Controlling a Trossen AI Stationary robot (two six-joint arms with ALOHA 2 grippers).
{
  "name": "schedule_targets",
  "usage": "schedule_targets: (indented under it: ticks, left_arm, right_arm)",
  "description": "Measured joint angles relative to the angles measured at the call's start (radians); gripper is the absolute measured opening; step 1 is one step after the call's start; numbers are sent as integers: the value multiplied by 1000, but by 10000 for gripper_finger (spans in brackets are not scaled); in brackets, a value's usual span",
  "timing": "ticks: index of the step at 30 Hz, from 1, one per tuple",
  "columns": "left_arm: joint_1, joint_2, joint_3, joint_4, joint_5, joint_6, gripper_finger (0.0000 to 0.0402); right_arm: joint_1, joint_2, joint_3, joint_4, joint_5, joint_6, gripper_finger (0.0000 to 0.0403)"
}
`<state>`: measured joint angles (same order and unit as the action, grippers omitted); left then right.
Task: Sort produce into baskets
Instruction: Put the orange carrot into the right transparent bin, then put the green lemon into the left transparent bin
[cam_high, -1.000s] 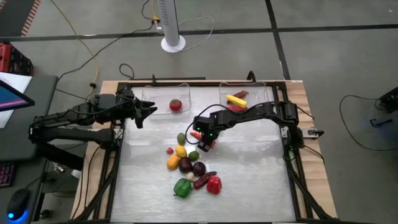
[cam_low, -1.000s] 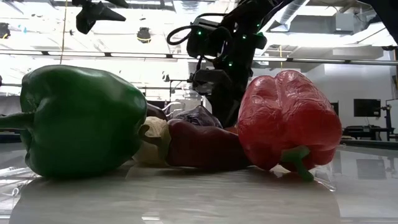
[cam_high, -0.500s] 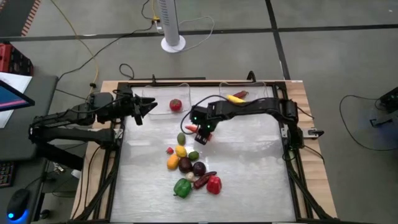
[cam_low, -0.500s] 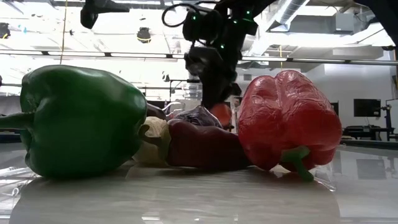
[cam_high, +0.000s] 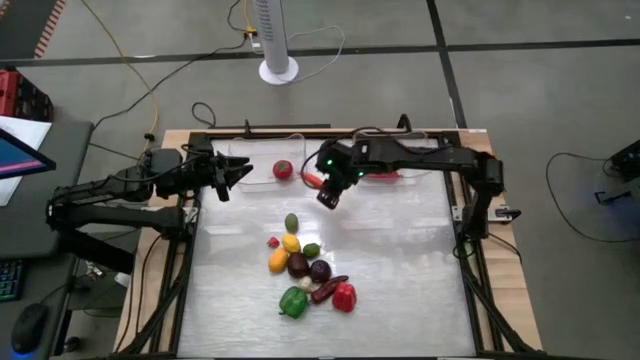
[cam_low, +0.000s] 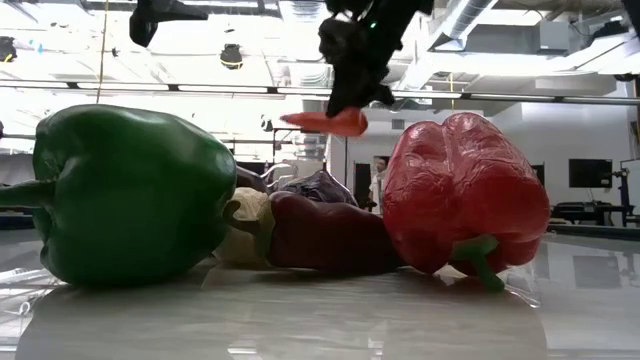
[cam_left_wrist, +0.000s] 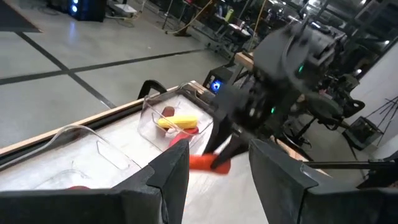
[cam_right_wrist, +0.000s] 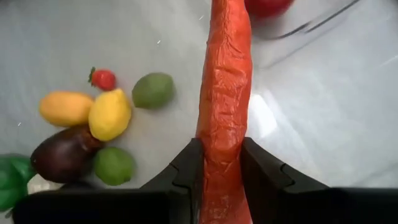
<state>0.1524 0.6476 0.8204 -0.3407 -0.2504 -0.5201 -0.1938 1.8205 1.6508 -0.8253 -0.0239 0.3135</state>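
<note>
Orange carrot (cam_right_wrist: 224, 93) lifted higher, right end effector (cam_high: 329, 190) nearer baskets (cam_high: 262, 158)

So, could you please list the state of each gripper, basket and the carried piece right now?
Right gripper: shut on the orange carrot, held above the table.
Left gripper: open, empty, by the left basket.
Left basket: holds one red tomato.
Right basket: holds a yellow piece and something red.

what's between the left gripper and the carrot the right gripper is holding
In the high view, the red tomato in the left basket lies between the left gripper and the orange carrot held by the right gripper.
</note>
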Motion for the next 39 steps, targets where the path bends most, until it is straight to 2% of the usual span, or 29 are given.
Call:
schedule_targets:
  ticks: [4,13,17,24,32,35,39]
  left_arm:
    - [0,0,0,0,0,0,154]
    - [0,0,0,1,24,-6,154]
    - [-1,0,0,0,28,-8,154]
    - [-1,0,0,-16,28,-14,154]
    - [0,0,0,-36,27,-6,154]
    - [0,0,0,-36,14,-8,154]
    - [0,0,0,-39,14,-13,154]
  right_arm:
    - [-12,-64,0,-51,56,-1,115]
    - [-88,-177,-1,-287,287,8,115]
    - [-149,-182,-1,-363,315,10,116]
    - [-264,-164,-36,-396,317,2,138]
    - [-341,-166,-141,-390,233,1,207]
    - [-330,-165,-154,-362,211,0,228]
    - [-254,-170,-154,-195,108,-1,239]
